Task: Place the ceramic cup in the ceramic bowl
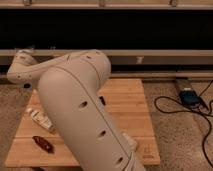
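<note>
While the robot's arm (82, 110), a smooth off-white shell dotted with small oval holes, is filling the middle of the view, its gripper is sitting out of sight, so its state cannot be told. Neither ceramic cup nor ceramic bowl is showing. A pale wooden table (125, 107) with visible grain is standing on speckled flooring (175, 140). On its left part, a white rectangular packet (40, 119) and a dark reddish oblong item (43, 144) are resting apart. A small black object (102, 100) is peeking beside the arm. Black cables (195, 107) are trailing from a blue-and-black device (189, 95) at right. No writing is legible.
</note>
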